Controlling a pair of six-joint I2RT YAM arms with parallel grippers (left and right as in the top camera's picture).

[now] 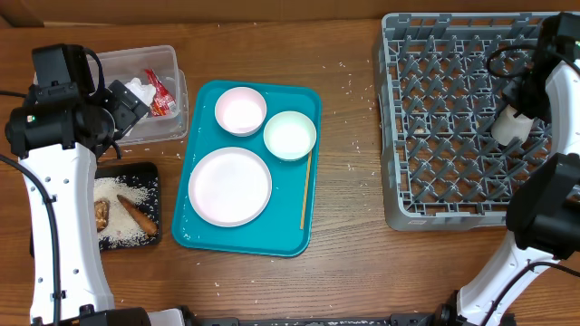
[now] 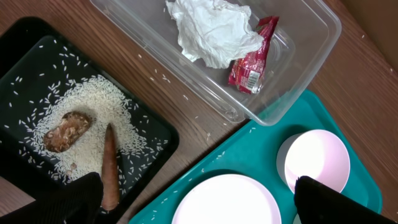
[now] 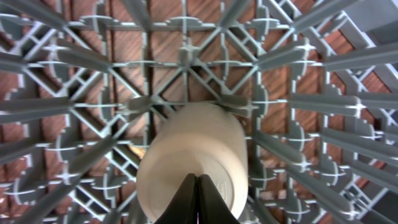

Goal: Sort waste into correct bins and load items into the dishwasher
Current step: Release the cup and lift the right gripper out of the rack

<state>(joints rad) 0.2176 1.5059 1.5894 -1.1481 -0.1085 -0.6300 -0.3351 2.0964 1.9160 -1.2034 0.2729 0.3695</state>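
Right wrist view puts the white cup down among the pegs of the grey dish rack, toward its right side. The right gripper has its fingers drawn tight together on what we take to be the cup's wall. We judge the cup rigid, light and smooth, so it could slip or chip against the pegs; the rim wall is the sensible hold. The left gripper hangs spread wide and empty between the clear tub and the black tray of rice.

Tray between tub and rack
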